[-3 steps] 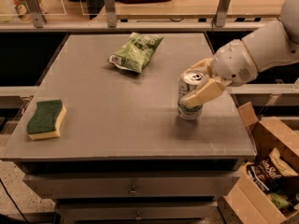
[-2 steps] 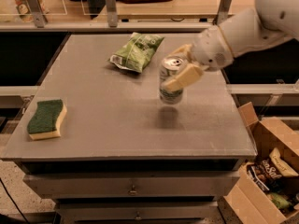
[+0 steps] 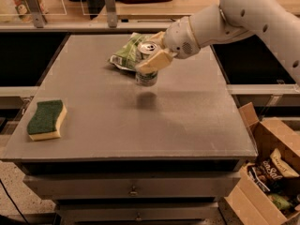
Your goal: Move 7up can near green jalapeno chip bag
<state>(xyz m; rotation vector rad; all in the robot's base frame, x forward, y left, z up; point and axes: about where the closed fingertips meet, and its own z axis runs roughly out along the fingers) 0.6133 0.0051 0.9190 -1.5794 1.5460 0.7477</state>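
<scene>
My gripper (image 3: pixel 151 59) is shut on the 7up can (image 3: pixel 147 78), a silver-white can with green markings and a shiny top. It holds the can in the air above the grey table (image 3: pixel 117 125); the can's shadow lies on the table below it. The green jalapeno chip bag (image 3: pixel 125 54), crinkled light green with a white patch, lies on the table just behind and left of the can. The can and my fingers (image 3: pixel 154 61) hide the bag's right end.
A yellow sponge with a green top (image 3: pixel 46 120) lies near the table's front left edge. An open cardboard box (image 3: pixel 269 172) with snack bags stands on the floor at the right. A counter with rails runs behind the table.
My gripper has carried the can up off the table and leftward and farther back, from the right middle of the table to just in front of the chip bag.
</scene>
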